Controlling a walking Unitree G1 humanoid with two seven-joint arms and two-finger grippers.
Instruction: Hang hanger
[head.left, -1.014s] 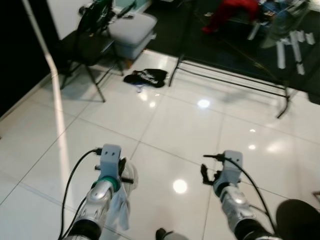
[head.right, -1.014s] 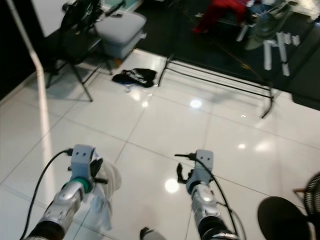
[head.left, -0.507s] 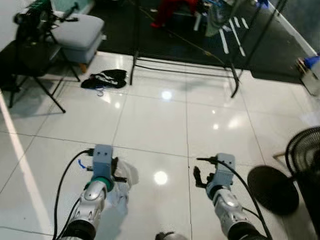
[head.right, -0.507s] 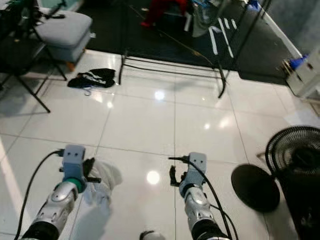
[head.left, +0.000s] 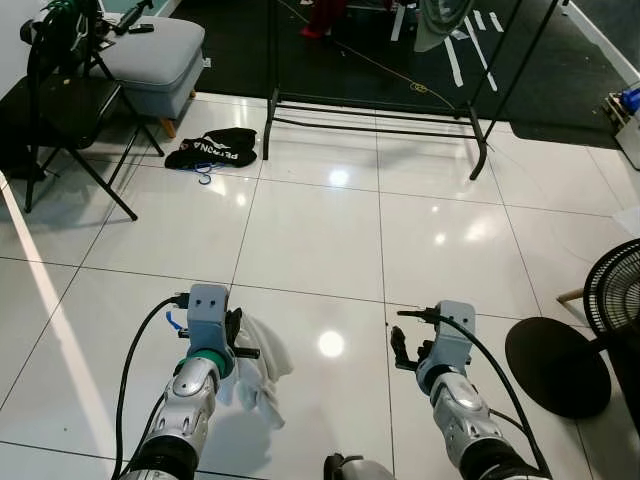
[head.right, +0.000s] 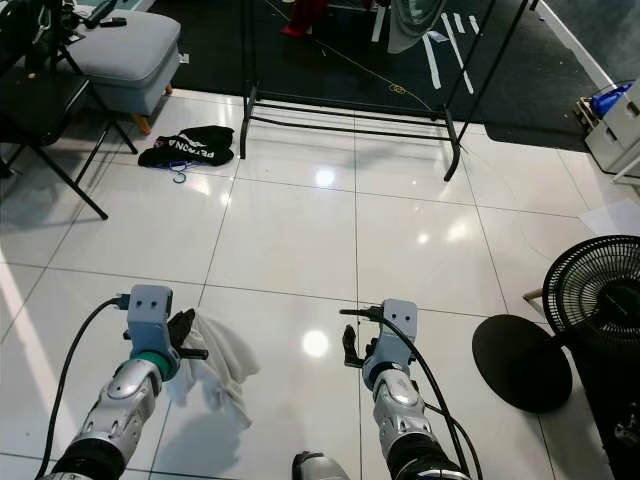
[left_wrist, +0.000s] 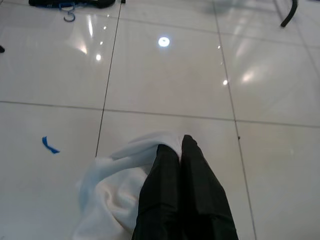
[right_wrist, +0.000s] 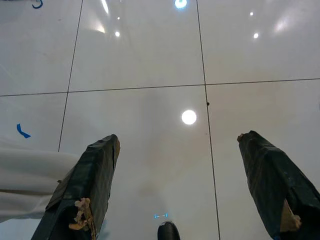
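White glossy floor tiles (head.left: 320, 230) spread out before the robot, with ceiling lights mirrored in them. At the far edge of the tiles a dark carpet (head.left: 330, 60) begins, and a black clothes rack (head.left: 375, 105) stands across that line, its low bars and feet resting on the tiles. Off to the robot's left sit a grey padded stool (head.left: 160, 55) and, nearer, a black folding chair (head.left: 70, 110). On the right side a black floor fan (head.right: 595, 300) stands with its round base (head.right: 520, 360) flat on the tiles.

Between the stool and the rack, a black garment (head.left: 212, 148) lies crumpled on the floor, and a blue hanger hook (head.left: 204, 177) pokes out from its near edge; both are well apart from the robot's arms.

Both silver arms reach forward low over the tiles. The left gripper (left_wrist: 181, 150) has its fingers (left_wrist: 165, 165) pressed tight together, pinching a fold of a white cloth (head.left: 262, 365) that droops from them toward the floor. The right gripper (right_wrist: 177, 150) hangs over bare tile with its fingers (right_wrist: 92, 175) spread wide and nothing between them; their tape wrapping is frayed at the edges. A small scrap of blue tape (left_wrist: 49, 145) sticks to the tile near the cloth.
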